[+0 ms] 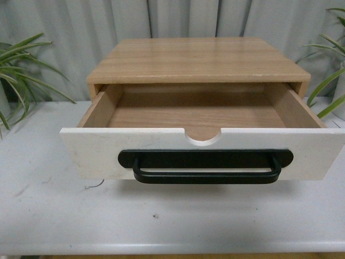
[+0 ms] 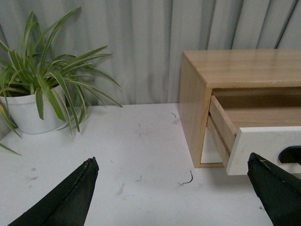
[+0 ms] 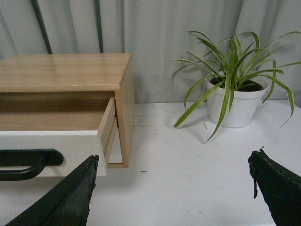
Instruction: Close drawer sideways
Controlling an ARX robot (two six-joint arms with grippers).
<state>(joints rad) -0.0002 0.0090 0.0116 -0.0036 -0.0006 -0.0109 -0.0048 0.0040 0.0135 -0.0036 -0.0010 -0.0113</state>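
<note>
Black fingers (image 2: 70, 197) of the left gripper (image 2: 171, 193) stand spread wide and hold nothing; bare white table (image 2: 141, 155) shows between them. The right gripper (image 3: 171, 195) is splayed just as wide, also empty. Only the wrist views show the grippers — the front view has neither arm in it. The left gripper sits off the left side of the wooden case (image 1: 194, 59), the right gripper off its right side. In each wrist view one fingertip appears near a corner of the drawer front; I cannot tell whether it touches.

The drawer (image 1: 86, 154) stands pulled well out of the case toward the robot. Its white front carries a long black bar handle (image 1: 206, 166) below a half-round notch (image 1: 203, 137). Only the front view looks down into it — bare light wood, nothing inside. The wrist views show its wooden sides, and a potted plant (image 2: 42, 84) beyond the case's left side and another plant (image 3: 235, 75) beyond its right. A grey curtain (image 1: 81, 27) hangs behind the case.
</note>
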